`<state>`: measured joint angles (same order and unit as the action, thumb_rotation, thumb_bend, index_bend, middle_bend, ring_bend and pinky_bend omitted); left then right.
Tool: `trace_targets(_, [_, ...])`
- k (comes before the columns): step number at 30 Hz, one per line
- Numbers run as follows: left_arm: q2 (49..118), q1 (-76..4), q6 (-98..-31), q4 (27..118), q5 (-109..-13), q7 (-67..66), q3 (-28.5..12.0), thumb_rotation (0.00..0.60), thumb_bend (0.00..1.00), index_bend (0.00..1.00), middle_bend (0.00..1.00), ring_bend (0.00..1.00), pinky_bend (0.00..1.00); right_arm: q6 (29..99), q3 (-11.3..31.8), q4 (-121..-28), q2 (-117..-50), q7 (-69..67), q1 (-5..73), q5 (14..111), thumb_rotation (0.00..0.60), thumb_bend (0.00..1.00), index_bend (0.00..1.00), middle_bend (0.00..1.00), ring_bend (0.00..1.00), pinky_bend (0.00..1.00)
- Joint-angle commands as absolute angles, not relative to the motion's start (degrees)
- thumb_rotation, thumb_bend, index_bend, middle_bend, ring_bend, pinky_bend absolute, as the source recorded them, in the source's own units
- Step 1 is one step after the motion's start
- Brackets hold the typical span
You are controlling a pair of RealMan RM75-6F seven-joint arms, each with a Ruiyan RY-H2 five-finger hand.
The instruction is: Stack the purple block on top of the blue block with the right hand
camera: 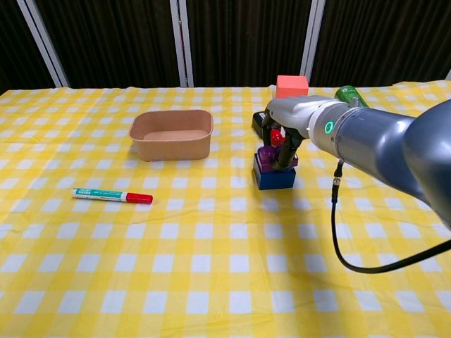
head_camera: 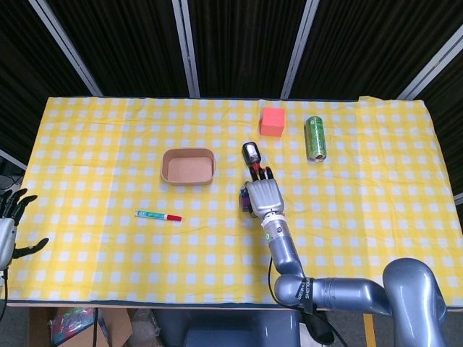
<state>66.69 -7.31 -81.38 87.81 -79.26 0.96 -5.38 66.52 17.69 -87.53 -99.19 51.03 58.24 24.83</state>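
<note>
Yellow checked cloth (camera: pixel 211 282) is spread over the table. Far left of the blue block (camera: pixel 275 177), the left hand (head_camera: pixel 7 224) is held with fingers spread. On that block, the purple block (camera: pixel 268 156) is pinched by the right hand (camera: pixel 280 141).

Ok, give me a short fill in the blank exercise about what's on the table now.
1. The purple block sits on the ____ block.
2. The right hand holds the ____ block.
3. The marker has a ____ cap.
4. The green can lies on its ____.

Missing words: blue; purple; red; side.
</note>
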Motion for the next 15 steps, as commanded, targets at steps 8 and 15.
trace_targets(8, [66.78,-7.27,-81.41,88.19,-78.87,-0.28,-5.40,0.600,0.18,0.17,0.07,0.00,0.05,64.33,16.51,-87.72,-96.83,47.16,56.10,26.97,0.600,0.56,0.64,0.00,0.00,0.00])
trace_targets(15, [66.89,-7.24,-81.66,88.65,-79.00,-1.21,-5.33,0.600,0.18,0.17,0.07,0.00,0.05,62.28,15.18,-87.04,-96.03,43.89,54.75,29.50,0.600,0.56,0.64,0.00,0.00,0.00])
